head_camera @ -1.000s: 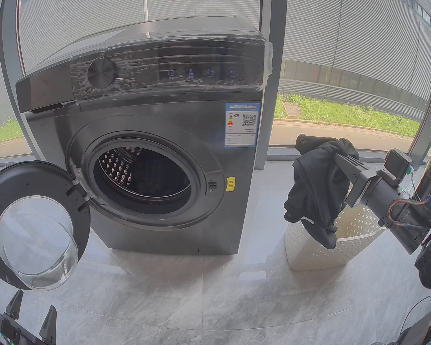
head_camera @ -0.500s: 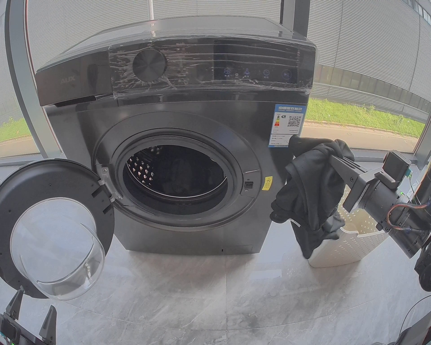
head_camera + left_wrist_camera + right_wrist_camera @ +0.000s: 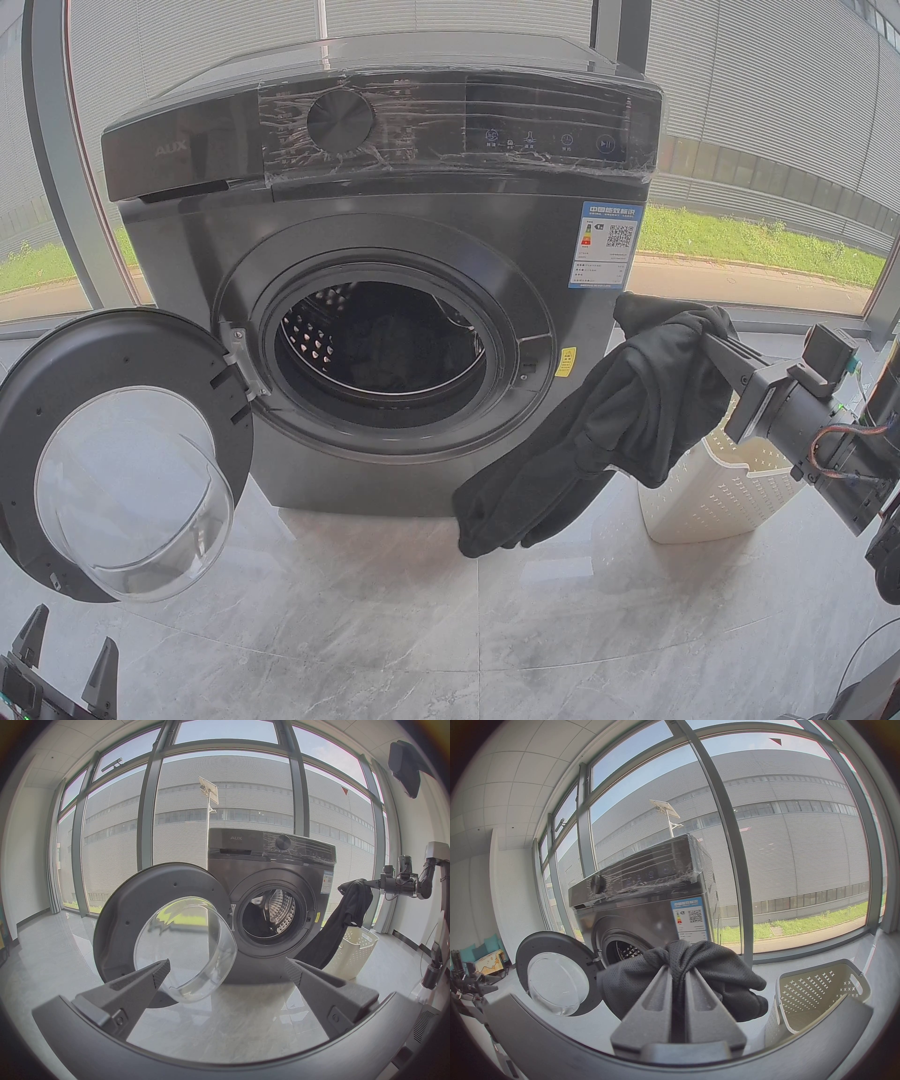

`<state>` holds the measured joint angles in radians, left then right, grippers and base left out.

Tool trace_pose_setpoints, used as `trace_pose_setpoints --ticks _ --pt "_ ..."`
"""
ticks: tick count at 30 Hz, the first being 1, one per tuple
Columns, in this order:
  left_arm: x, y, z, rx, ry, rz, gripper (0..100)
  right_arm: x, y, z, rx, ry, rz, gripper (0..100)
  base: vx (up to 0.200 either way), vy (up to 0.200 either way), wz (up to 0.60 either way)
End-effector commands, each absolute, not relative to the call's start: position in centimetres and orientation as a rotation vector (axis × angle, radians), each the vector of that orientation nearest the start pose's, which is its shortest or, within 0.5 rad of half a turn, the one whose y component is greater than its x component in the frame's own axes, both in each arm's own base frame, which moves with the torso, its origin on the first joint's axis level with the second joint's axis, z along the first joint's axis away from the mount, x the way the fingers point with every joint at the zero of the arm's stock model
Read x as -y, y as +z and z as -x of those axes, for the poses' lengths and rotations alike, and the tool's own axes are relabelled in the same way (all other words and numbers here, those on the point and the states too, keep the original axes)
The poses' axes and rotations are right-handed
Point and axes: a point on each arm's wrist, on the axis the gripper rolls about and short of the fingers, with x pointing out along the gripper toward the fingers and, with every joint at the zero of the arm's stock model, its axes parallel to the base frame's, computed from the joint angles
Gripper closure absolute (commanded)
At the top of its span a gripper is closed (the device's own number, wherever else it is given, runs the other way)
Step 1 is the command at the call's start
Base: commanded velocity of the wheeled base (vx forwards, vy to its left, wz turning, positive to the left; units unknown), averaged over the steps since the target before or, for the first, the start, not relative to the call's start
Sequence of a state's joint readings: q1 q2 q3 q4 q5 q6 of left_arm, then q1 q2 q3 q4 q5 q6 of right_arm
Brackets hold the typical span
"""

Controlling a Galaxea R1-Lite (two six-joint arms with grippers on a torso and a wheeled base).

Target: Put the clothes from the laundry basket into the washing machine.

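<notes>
One dark garment hangs from my right claw, which is pinched narrow on a bunched fold of it. A second ago it hung as a tight bundle over the laundry basket. Now it has unfurled and swung toward the washing machine, its tail trailing low between basket and machine. My head camera has swung too, so the drum opening now sits more squarely ahead. The door stands wide open on the left. My left claw is spread wide and holds nothing, low near that door. I judge the carry is under way, and the long tail could catch on the opening's rim.
</notes>
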<state>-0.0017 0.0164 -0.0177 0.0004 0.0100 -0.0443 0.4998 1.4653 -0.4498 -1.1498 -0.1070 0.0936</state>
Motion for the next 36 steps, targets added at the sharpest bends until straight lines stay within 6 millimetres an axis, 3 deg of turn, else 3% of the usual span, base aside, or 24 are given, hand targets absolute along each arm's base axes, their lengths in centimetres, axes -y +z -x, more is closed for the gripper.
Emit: trace_pose_setpoints --ticks 1,8,26,36 --pt "0.0 7.6 2.3 0.003 0.009 0.045 0 -10.5 20.4 -20.0 0.113 0.393 -0.133 100 0.000 0.000 0.00" --pt "0.0 7.6 2.3 0.002 0.009 0.044 0 -10.7 19.9 -20.1 0.095 0.400 -0.128 100 0.000 0.000 0.00" --pt "0.0 7.6 2.3 0.002 0.011 0.044 0 -11.3 19.5 -20.1 0.080 0.421 -0.126 100 0.000 0.200 0.00" --pt "0.0 7.6 2.3 0.002 0.011 0.044 0 -12.1 19.2 -19.9 0.063 0.455 -0.137 100 0.000 0.000 0.00"
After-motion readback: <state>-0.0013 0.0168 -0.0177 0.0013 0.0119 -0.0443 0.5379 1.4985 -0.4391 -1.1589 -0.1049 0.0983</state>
